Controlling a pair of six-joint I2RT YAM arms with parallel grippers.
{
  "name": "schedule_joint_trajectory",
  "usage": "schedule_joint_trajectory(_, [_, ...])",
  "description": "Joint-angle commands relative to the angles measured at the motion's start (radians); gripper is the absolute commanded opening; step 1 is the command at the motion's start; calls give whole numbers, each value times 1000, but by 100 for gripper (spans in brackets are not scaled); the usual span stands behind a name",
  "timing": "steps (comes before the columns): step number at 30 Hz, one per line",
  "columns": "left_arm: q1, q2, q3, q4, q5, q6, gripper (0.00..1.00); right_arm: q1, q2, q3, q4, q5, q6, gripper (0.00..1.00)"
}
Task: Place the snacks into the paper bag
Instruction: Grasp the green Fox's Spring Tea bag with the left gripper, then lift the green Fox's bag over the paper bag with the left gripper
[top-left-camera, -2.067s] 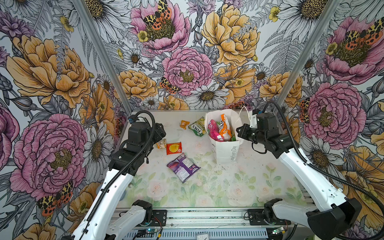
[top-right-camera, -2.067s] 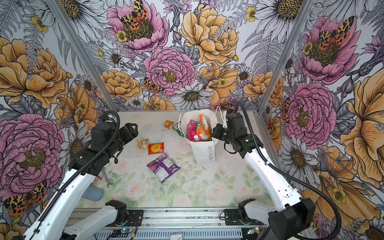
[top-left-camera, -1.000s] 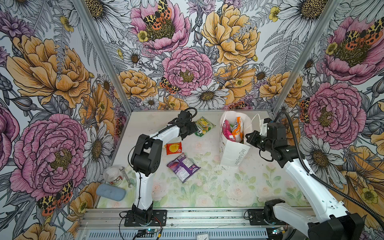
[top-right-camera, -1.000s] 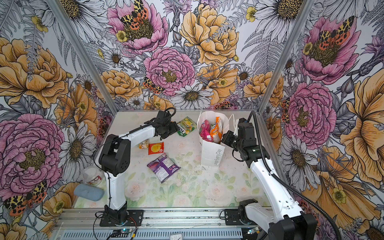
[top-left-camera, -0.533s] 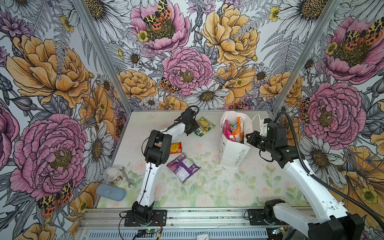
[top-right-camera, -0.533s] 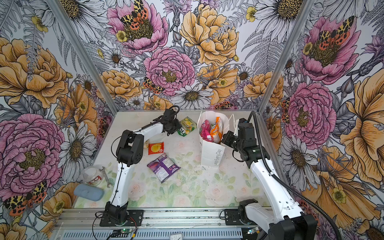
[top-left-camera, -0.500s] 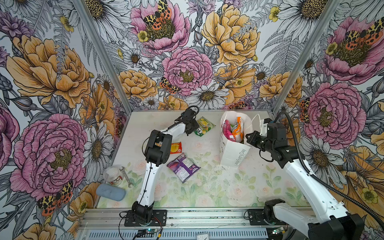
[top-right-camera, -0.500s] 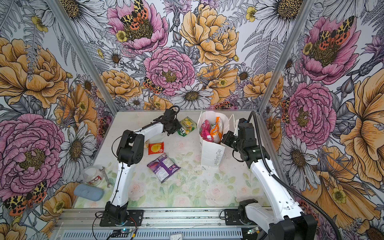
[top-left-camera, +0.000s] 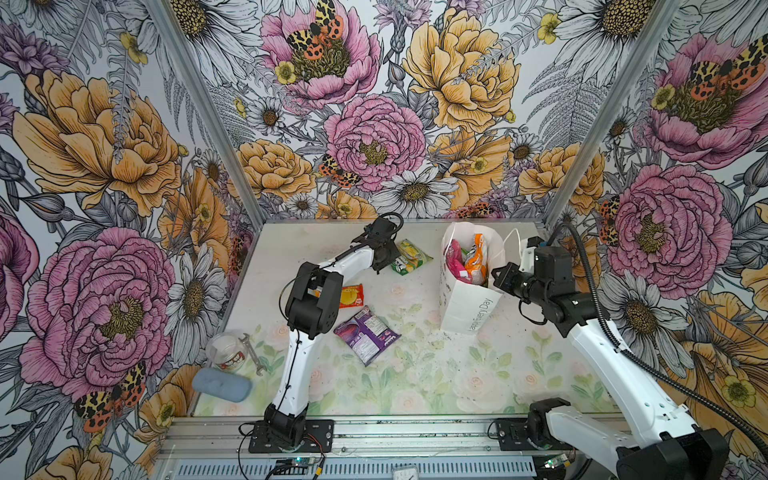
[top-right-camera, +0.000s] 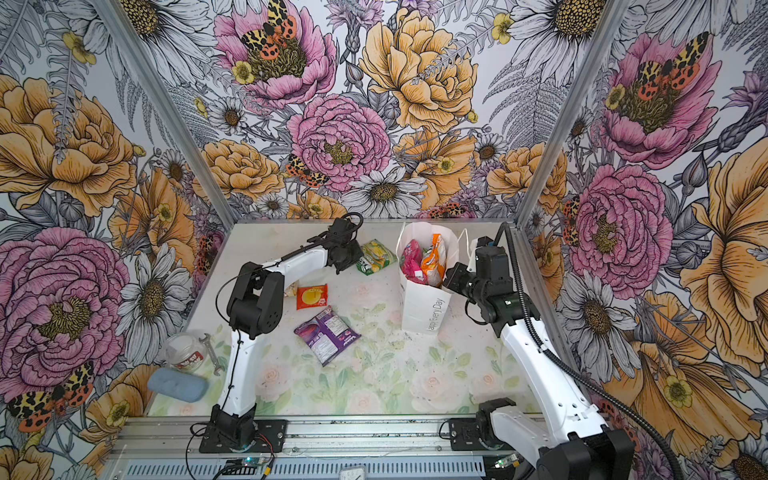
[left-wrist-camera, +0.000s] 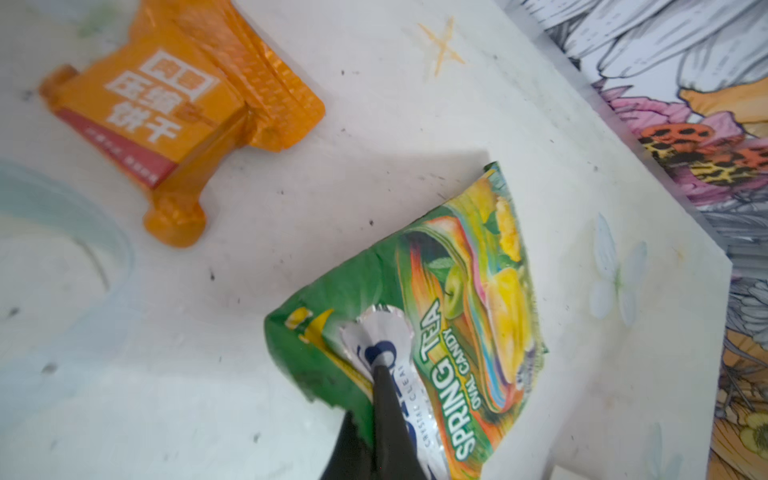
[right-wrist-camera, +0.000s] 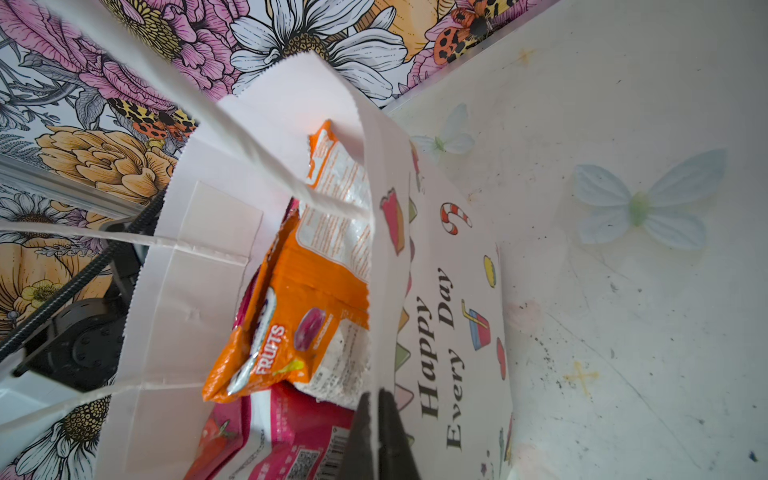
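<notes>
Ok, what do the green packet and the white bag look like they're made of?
The green packet: probably thin plastic film, maybe foil-lined; glossy, crinkled, with a silvery metallic patch. The white bag: matt paper, likely; serrated top edge, sharp fold creases.

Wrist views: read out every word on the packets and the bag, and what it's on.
"SPRING TEA OVAL CANDY", "CRYSTAL CLEAR": green packet
"压缩饼干": small orange packet
"Happy Every Day": bag
"FRUITS": orange pouch in the bag
Pink packet print: too blurred to read.
</notes>
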Motion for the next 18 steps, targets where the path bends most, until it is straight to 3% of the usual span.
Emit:
schedule_joint_trajectory(1, [-23, -143, -51, -7, -61, 56, 0, -4, -4, 29, -13, 27, -29, 0])
schedule_joint_trajectory(10, [-82, -443, -224, -8, -99, 161, 0, 1, 23, 89, -69, 19, -101, 0])
schedule_joint_trajectory(18, [-121, -741, -341, -50, -123, 251, 0, 73, 52, 163, -115, 84, -147, 0])
